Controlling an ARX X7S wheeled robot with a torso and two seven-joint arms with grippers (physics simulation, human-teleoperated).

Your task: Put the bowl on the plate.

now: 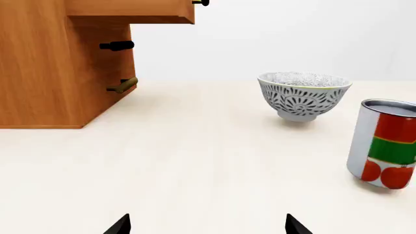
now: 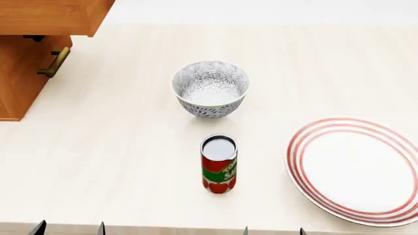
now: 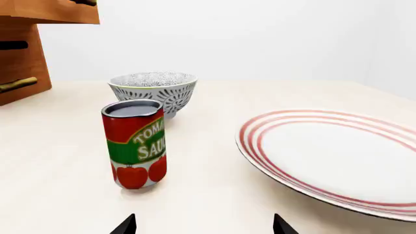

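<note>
Bowl (image 2: 210, 89) sits apart from plate (image 2: 356, 169); L tool (image 1: 206, 226) & R tool (image 3: 203, 225) both wide, empty

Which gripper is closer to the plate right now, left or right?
Right. The right gripper sits at the table's near edge, just short of the plate. The left gripper is far across, beyond the tin can. Both have open jaws.

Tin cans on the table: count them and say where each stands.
1. The tomato sauce can stands upright between the robot and the patterned bowl, left of the red-ringed plate. None appears hidden.
</note>
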